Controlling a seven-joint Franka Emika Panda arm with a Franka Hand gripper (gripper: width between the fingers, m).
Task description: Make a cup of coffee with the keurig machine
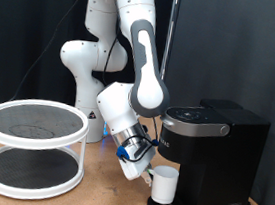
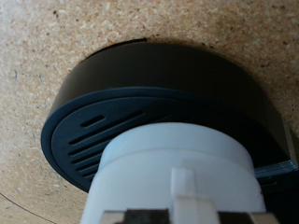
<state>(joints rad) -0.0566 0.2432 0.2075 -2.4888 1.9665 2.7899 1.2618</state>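
- The gripper [image 1: 141, 170] sits just beside the keurig machine [image 1: 209, 162], on the machine's side toward the exterior view's left, level with the gap under the brew head.
- Its fingers reach toward the cup [image 1: 164, 184], which stands upright on the machine's round drip tray under the spout; from the exterior view the fingers seem to meet the cup's side or handle, but the contact itself is too small to make out.
- In the wrist view the cup [image 2: 176, 177] fills the lower middle, its white handle running down toward the camera between pale finger parts at the bottom edge; the fingertips are cut off by the frame, but the pincer is shut, pinching the handle.
- The arm comes down from a white base to the left of the machine in the exterior view, bends at the elbow above the lid, and turns the wrist downward and sideways so the hand points at the cup.
- Only the wrist view shows the drip tray [image 2: 103, 112] closely: a black round disc with slotted grille, lying on a speckled cork-like table [image 2: 56, 47], with the cup upon it.
- Only the exterior view shows the machine's shut lid and the white two-tier round rack [image 1: 33, 146], well apart from the machine toward the exterior view's left.
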